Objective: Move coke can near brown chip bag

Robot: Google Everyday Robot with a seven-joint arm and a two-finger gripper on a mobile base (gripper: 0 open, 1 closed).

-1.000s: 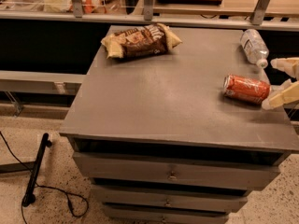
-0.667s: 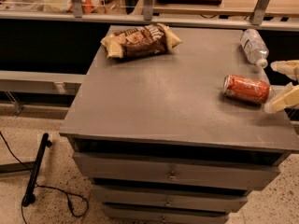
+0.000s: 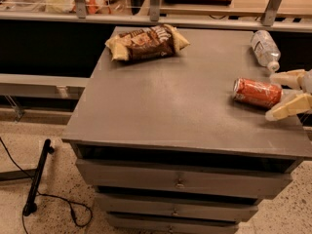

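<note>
The coke can (image 3: 257, 92) lies on its side near the right edge of the grey cabinet top (image 3: 185, 106), its silver top facing left. The brown chip bag (image 3: 146, 42) lies at the back left of the top, far from the can. My gripper (image 3: 274, 96) comes in from the right edge. Its two cream fingers are spread, one (image 3: 286, 78) behind the can's right end and one (image 3: 288, 107) in front of it. The fingers are open and do not clasp the can.
A clear plastic water bottle (image 3: 265, 49) lies at the back right, just behind the gripper. The cabinet has drawers (image 3: 180, 182) below. A shelf with metal posts (image 3: 155, 3) runs behind. A black stick and cable (image 3: 38, 179) lie on the floor at left.
</note>
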